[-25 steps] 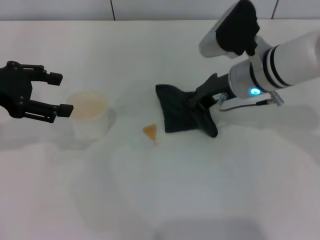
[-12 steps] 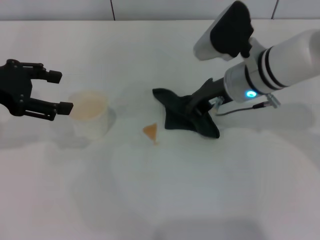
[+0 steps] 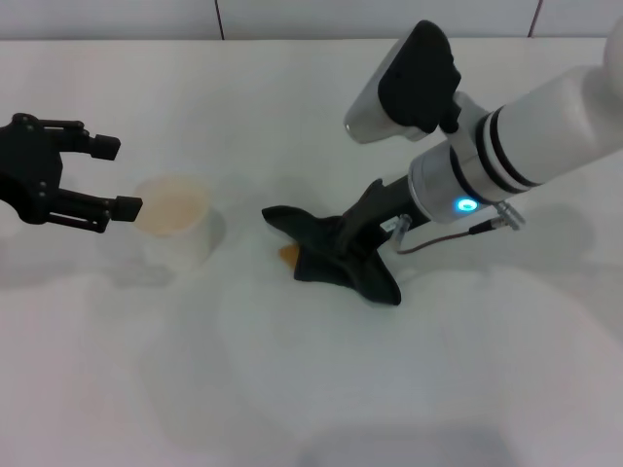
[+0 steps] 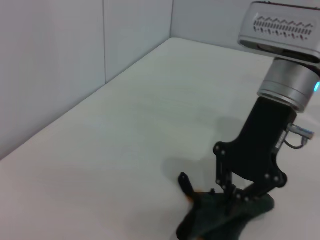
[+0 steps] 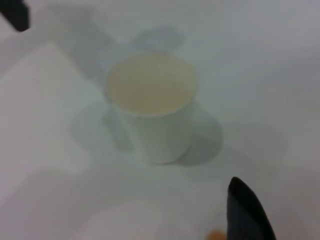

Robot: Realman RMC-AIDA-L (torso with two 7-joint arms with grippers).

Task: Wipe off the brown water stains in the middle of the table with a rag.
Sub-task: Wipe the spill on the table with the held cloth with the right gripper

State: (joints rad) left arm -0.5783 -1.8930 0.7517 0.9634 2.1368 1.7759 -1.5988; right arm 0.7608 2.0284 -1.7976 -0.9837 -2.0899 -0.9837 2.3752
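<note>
**Operator:** Starting at the far left of the head view, my left gripper (image 3: 109, 177) hangs idle above the table (image 3: 292, 389), its 2 fingers spread with nothing between them. Just to its right stands the plastic cup (image 3: 175, 232), with what looks like pale brownish liquid inside.

**Supervisor:** And the wipe itself?

**Operator:** I judge it barely begun. Moving right to the middle, the rag (image 3: 336, 261) now lies over most of the brown water stains (image 3: 287, 254); only 1 small orange sliver shows at the cloth's left edge. My right gripper (image 3: 362, 236) is clamped onto the rag and pressing it down on the table. The left wrist view shows the same: dark fingers (image 4: 235, 192) pinching the bunched cloth, an orange fleck beside it.

**Supervisor:** What's left?

**Operator:** The rubbing, I'd say, then lifting away to check.

**Supervisor:** Anything you can't see?

**Operator:** Whatever stain sits beneath the cloth is hidden, so I can't tell how much has been soaked up. The right wrist view gives me mainly the cup and 1 dark corner of rag.
</note>
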